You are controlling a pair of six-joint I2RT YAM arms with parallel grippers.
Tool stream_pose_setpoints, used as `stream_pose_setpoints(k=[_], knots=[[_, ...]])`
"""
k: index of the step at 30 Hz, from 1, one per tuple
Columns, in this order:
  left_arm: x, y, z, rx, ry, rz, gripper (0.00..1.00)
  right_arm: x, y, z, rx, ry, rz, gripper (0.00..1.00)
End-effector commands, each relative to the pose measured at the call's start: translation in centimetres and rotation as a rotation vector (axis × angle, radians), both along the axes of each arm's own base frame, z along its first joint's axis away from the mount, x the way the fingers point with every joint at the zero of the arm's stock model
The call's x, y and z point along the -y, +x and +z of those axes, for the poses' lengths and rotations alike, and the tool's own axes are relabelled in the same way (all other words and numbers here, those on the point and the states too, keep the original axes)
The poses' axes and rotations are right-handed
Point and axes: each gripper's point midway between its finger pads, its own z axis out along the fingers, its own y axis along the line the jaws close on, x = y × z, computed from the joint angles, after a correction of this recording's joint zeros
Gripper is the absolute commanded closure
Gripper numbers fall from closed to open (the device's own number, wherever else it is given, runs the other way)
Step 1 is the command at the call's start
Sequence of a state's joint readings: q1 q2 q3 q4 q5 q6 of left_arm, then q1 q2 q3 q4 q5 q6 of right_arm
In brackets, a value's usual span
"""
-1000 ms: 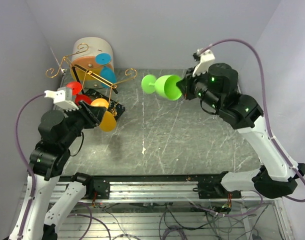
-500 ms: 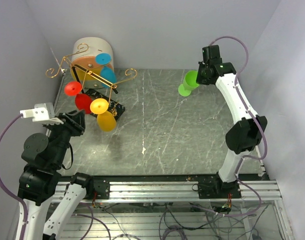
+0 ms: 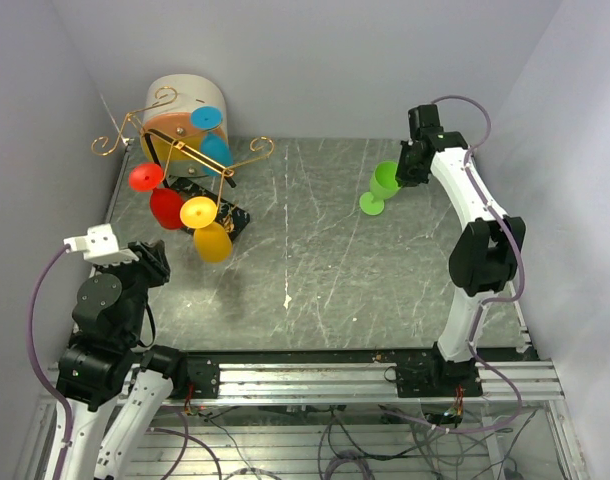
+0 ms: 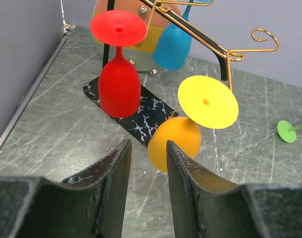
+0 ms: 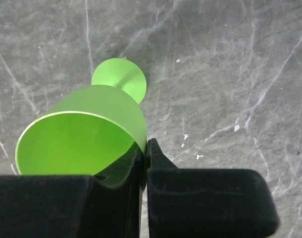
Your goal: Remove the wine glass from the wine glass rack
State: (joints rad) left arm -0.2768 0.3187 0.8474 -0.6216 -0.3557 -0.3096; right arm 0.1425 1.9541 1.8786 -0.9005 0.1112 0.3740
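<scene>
"Is the glass off yet?"

"Yes. The green wine glass [image 3: 383, 183] is far right, well apart from the wine glass rack [image 4: 143, 111], with the right gripper [image 5: 145, 146] pinching its rim. What's left is setting it down, I'd say. The left gripper [image 4: 147, 148] is slightly parted and empty."

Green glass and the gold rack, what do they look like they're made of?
Green glass: probably plastic, since it looks opaque and matte. Rack: thin metal wire with a shiny gold finish. Its base: black with pale veins, marble-look; whether it's real stone is unclear.
</scene>
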Motion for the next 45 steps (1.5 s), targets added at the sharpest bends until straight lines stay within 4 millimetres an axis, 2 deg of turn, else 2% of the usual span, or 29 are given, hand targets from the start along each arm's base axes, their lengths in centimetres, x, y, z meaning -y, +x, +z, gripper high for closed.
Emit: stream_pose_setpoints(k=[1,4,8,11,14,17,20,22,24,25,26,27,28,29,31,33,36,39,41,43,45], knots=[[-0.3,0.0,0.6,0.022,0.007,0.014,0.55,0.1,0.0,-0.7,-0.013,-0.004,0.005,1.0],[-0.2,0.0,0.4,0.014,0.004,0.008,0.55,0.1,0.0,-1.1,-0.022,-0.006,0.004,0.96],[-0.1,0.0,0.2,0.011,0.006,0.005,0.55,0.0,0.0,-1.3,-0.026,0.001,0.008,0.82],[-0.1,0.2,0.1,0.004,0.008,0.004,0.55,-0.2,0.2,-0.1,0.008,0.013,0.013,0.66],[0.0,0.2,-0.1,0.0,0.009,0.003,0.55,-0.3,0.2,2.0,0.057,0.022,0.009,0.62],[-0.1,0.2,0.0,-0.001,0.008,0.01,0.55,-0.1,0.0,5.6,0.142,0.029,-0.006,0.61],[-0.4,0.2,-0.1,-0.005,0.007,0.024,0.55,-0.3,-1.1,11.8,0.301,0.069,-0.002,0.58],[-0.5,0.2,-0.2,-0.007,0.006,0.031,0.55,-1.5,-2.4,16.9,0.448,0.143,0.04,0.5],[-0.6,0.2,-0.2,-0.01,0.005,0.037,0.55,-5.0,-5.4,23.9,0.664,0.307,0.186,0.38],[-0.6,0.2,-0.3,-0.01,0.004,0.039,0.55,-7.7,-7.9,27.3,0.771,0.446,0.314,0.27],[-0.7,0.1,-0.3,-0.009,0.003,0.043,0.55,-10.3,-11.2,31.2,0.903,0.596,0.467,0.06],[-0.7,0.2,-0.3,-0.01,0.002,0.045,0.55,-12.2,-15.3,35.3,1.031,0.756,0.604,0.01],[-0.7,0.1,-0.3,-0.009,0.001,0.047,0.55,-13.9,-20.3,39.5,1.186,0.903,0.771,0.0],[-0.8,0.1,-0.3,-0.007,0.0,0.05,0.55,-15.0,-24.1,41.5,1.224,1.034,0.86,0.0],[-0.8,0.1,-0.4,-0.01,-0.001,0.052,0.56,-17.2,-28.6,44.4,1.246,1.11,0.987,0.0],[-0.9,0.1,-0.5,-0.014,-0.002,0.056,0.56,-19.4,-32.8,46.4,1.278,1.19,1.106,0.0],[-1.0,0.1,-0.6,-0.021,-0.002,0.062,0.56,-21.9,-36.3,47.3,1.245,1.298,1.255,0.0],[-1.1,0.1,-0.7,-0.026,-0.002,0.071,0.55,-25.2,-38.2,46.7,1.181,1.35,1.33,0.0],[-1.2,0.2,-0.8,-0.03,-0.001,0.076,0.56,-26.7,-39.1,46.5,1.183,1.342,1.359,0.0],[-1.1,0.3,-0.9,-0.036,0.002,0.075,0.56,-27.6,-39.0,46.4,1.189,1.307,1.342,0.0],[-1.1,0.4,-1.0,-0.042,0.003,0.075,0.56,-27.5,-39.1,46.5,1.216,1.311,1.334,0.0]])
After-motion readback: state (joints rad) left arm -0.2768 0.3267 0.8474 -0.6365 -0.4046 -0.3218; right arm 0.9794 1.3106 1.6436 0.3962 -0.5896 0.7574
